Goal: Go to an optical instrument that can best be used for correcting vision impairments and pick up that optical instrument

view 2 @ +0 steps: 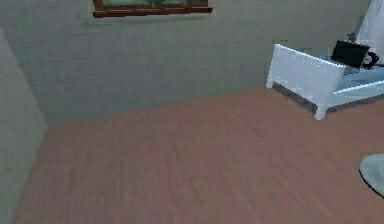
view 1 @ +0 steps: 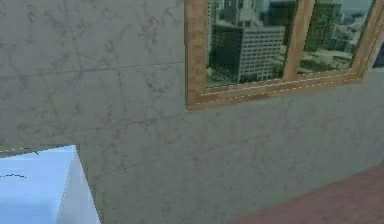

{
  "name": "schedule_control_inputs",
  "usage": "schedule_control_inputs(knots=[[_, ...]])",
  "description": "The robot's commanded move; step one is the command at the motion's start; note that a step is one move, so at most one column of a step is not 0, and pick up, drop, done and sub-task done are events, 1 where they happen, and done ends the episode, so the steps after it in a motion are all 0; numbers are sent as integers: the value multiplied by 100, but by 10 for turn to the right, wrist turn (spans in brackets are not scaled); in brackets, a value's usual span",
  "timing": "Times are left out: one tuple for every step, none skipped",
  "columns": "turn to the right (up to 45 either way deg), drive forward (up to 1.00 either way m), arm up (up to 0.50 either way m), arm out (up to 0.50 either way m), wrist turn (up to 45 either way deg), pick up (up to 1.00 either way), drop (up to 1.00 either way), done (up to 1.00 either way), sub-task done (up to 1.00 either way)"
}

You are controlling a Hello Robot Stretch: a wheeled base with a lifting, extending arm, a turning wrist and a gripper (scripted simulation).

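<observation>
— What runs along the far side?
— A grey wall (view 2: pixel 180 60), with a wooden window frame (view 2: pixel 150 9) at the top edge, above a reddish wood floor (view 2: pixel 190 160).
— And at the right?
— White furniture (view 2: pixel 305 78) carrying a dark boxy object (view 2: pixel 349 52); lower down, a pale rounded edge (view 2: pixel 375 176).

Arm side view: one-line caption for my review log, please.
Wooden floor running to a grey wall under a wood-framed window, with a dark object on white furniture at right.
</observation>
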Motion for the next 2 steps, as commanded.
schedule_control_inputs(knots=[[-120,0,0,0,0,0,0,0,0],[0,30,0,0,0,0,0,0,0]])
